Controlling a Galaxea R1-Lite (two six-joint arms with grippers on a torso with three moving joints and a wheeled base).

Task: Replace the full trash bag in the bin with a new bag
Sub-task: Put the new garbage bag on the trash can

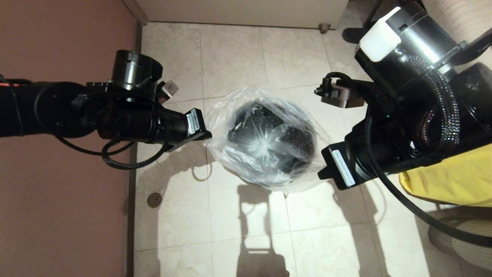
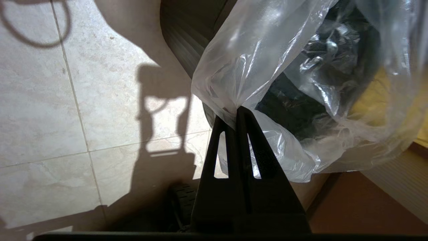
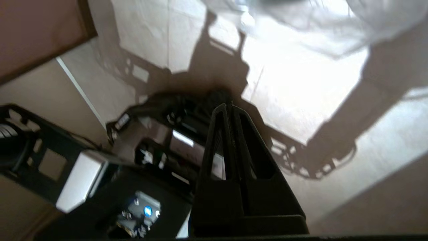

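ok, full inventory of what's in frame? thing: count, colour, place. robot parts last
new bag: 1, see-through colourless, draped over the bin's mouth, star seal down inside.
bin: 1, dark grey, on the floor between the arms, mostly covered by the bag.
yellow sack: 1, yellow, on the floor at the robot's right, partly behind the right arm.
floor drain cap: 1, brown, round, by the left wall.
floor: beige tiles.
wall: reddish-brown, along the left.
left gripper: 1, black, fingers shut on the bag's edge at the bin's left side.
right gripper: 1, black, fingers shut, nothing visibly held, at the bin's right.
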